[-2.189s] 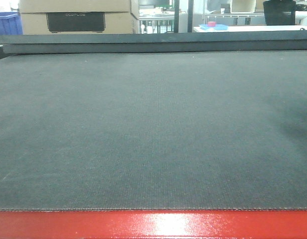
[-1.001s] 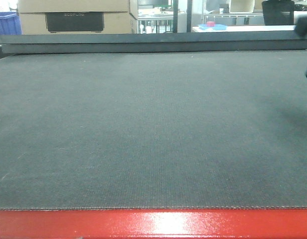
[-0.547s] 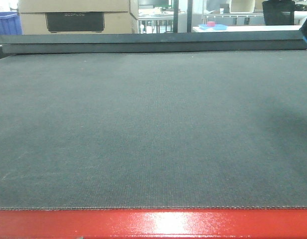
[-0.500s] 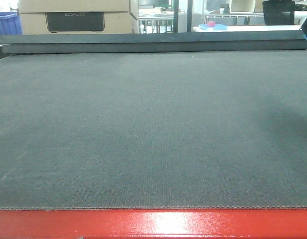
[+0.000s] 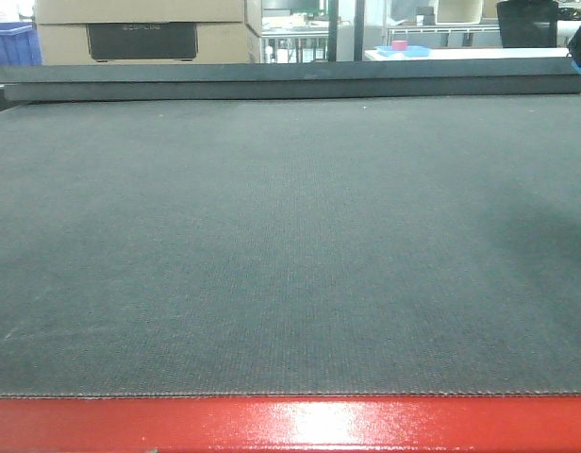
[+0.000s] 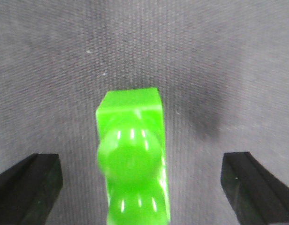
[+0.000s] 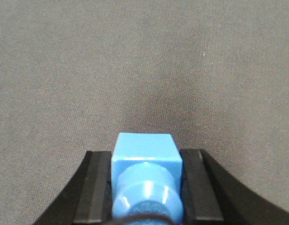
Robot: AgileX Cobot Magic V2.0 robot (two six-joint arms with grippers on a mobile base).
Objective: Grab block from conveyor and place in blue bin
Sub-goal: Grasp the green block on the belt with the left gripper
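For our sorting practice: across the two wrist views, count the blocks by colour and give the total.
Green block: 1
Blue block: 1
Total: 2

Diffuse overhead light, moderately bright: white glare on red frame [image 5: 319,423], soft shadow at right of conveyor belt [image 5: 272,245], background overexposed, nearest studs of green block [image 6: 133,159] and blue block [image 7: 147,173] defocused.
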